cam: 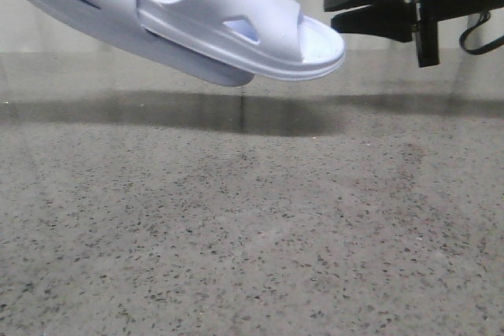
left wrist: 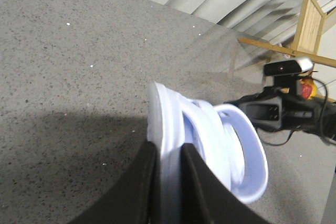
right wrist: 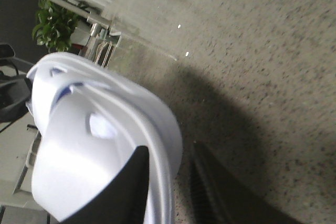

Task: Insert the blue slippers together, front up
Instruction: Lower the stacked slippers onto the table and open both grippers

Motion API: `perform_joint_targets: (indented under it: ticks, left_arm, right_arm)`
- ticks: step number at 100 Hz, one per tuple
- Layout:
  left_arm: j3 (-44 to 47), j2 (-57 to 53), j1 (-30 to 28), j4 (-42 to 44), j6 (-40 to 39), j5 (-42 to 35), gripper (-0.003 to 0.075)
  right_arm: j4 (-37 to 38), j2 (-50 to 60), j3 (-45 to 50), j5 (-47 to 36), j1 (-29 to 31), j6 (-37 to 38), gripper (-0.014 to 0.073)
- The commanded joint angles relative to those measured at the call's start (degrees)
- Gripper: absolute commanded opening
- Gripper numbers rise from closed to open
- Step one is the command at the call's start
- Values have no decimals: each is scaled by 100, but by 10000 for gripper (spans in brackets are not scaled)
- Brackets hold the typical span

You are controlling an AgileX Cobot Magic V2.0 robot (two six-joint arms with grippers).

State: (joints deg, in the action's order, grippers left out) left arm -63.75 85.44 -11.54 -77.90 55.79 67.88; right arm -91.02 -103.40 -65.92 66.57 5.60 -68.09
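Note:
The two pale blue slippers [cam: 205,13] are nested, one slid under the other's strap, and hang tilted above the table at upper left. In the left wrist view my left gripper [left wrist: 169,148] is shut on the sole edge of the slippers [left wrist: 210,135]; it is out of the front view. My right gripper [cam: 331,12] is open just right of the slippers' lower end, apart from it. In the right wrist view its fingers [right wrist: 136,182] straddle the rim of the slippers [right wrist: 100,145], with a gap on one side.
The grey speckled table [cam: 252,234] lies below, with the slippers' shadow across its far part. A wooden frame [left wrist: 310,24] and a red and yellow object stand beyond the table. A potted plant [right wrist: 52,24] stands far off.

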Motion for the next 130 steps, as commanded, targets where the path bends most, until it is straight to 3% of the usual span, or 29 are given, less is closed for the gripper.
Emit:
perform_joint_targets:
  ticks: [1,25,45,103,115,130]
  left_arm:
    - [-206,-209,-72,-481,-65,470,16]
    - [-206,-198,-97,-481,-65,226,15]
    - [-183,-171,-74,-117,-65,-306,15]
    - [276,794,418,904,436,-799,22]
    - [263,794,418,1005,716,-814,94]
    - [249,794,418,1163,729,-932,295]
  right_arm:
    - [-288,469,-161,850,253,-16,150]
    - [-261,802,-161,850,682,23,150]
    - [-51,986,-161,850,683,66,150]
    - [430,1008,-161,850,683,352,150]
    - [529,1008,-161,850,683,374,150]
    - [528,1008,-161,850,683,374,150]
